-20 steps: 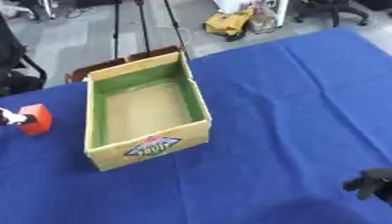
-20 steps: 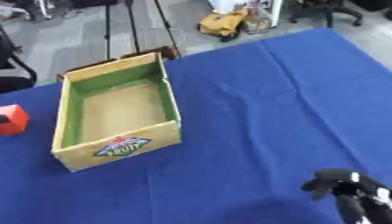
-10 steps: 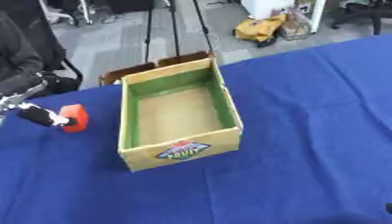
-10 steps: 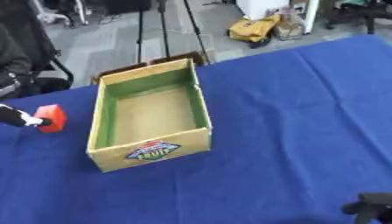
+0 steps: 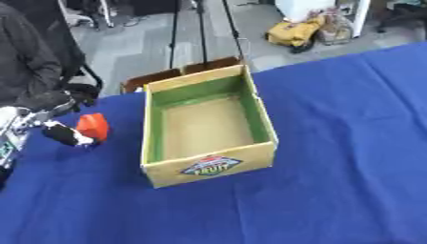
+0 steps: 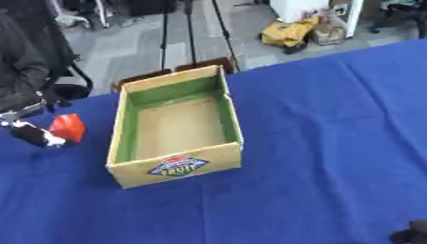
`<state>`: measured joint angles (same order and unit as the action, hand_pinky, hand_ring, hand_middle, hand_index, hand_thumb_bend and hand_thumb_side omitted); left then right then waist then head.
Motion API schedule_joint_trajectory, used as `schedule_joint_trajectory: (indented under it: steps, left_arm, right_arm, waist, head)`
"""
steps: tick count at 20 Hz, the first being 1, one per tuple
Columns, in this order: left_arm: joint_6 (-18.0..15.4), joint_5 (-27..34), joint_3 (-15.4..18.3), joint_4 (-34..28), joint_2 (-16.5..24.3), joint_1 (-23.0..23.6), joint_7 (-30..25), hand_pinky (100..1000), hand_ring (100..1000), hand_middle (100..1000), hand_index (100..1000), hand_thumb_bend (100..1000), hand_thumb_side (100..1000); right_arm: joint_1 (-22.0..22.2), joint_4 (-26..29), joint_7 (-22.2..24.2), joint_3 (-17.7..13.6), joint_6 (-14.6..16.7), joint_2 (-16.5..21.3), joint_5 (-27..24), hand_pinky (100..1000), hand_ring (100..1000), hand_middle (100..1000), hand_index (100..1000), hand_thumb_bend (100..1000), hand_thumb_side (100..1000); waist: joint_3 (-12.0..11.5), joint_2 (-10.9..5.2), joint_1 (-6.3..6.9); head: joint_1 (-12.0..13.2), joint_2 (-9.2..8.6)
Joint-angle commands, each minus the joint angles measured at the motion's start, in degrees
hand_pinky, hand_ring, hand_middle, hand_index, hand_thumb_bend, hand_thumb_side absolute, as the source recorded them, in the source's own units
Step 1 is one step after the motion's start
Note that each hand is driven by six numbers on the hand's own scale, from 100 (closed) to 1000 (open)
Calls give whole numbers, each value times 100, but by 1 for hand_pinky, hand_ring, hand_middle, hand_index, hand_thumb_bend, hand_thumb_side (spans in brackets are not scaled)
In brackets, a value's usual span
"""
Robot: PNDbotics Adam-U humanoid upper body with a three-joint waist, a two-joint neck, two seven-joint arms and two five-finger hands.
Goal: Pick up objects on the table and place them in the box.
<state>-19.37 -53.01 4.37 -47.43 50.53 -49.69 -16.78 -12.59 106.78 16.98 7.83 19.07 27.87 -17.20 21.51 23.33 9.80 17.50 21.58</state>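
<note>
An open cardboard box (image 5: 208, 167) with a green inner lining and a fruit label stands in the middle of the blue table (image 5: 350, 143); nothing shows inside it. A small red object (image 5: 93, 127) sits to the left of the box. My left hand (image 5: 65, 135), dark with a silver wrist, comes in from the left edge and touches the red object's left side; I cannot tell whether it holds it. Only a dark piece of my right hand (image 6: 410, 233) shows, in the lower right corner of the right eye view.
Blue cloth stretches right of and in front of the box. The table's far edge runs just behind the box, where a brown cardboard flap (image 5: 179, 72) shows. On the floor beyond are tripod legs (image 5: 200, 28) and a yellow bag (image 5: 296, 33).
The whole picture has shifted, so the camera moved: the box now sits more central and the red object is further in view. My left hand stays against the red object.
</note>
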Motion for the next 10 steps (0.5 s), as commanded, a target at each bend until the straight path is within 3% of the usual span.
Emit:
schedule_joint_trajectory:
  steps: [1, 10]
  left_arm:
    - [21, -62, -4, -49, 144, -34, -24, 670, 696, 756, 861, 629, 471]
    - [6, -150, -47, -50, 73, -40, -2, 627, 588, 624, 747, 593, 453]
  right_arm:
    - [-47, 41, -16, -13, 5, 38, 27, 806, 720, 539, 810, 100, 562]
    - [-59, 33, -24, -12, 12, 16, 43, 807, 720, 539, 811, 100, 569]
  waist:
    - [0, -89, -30]
    - [22, -46, -36]
  head:
    - [104, -28]
    - [156, -47]
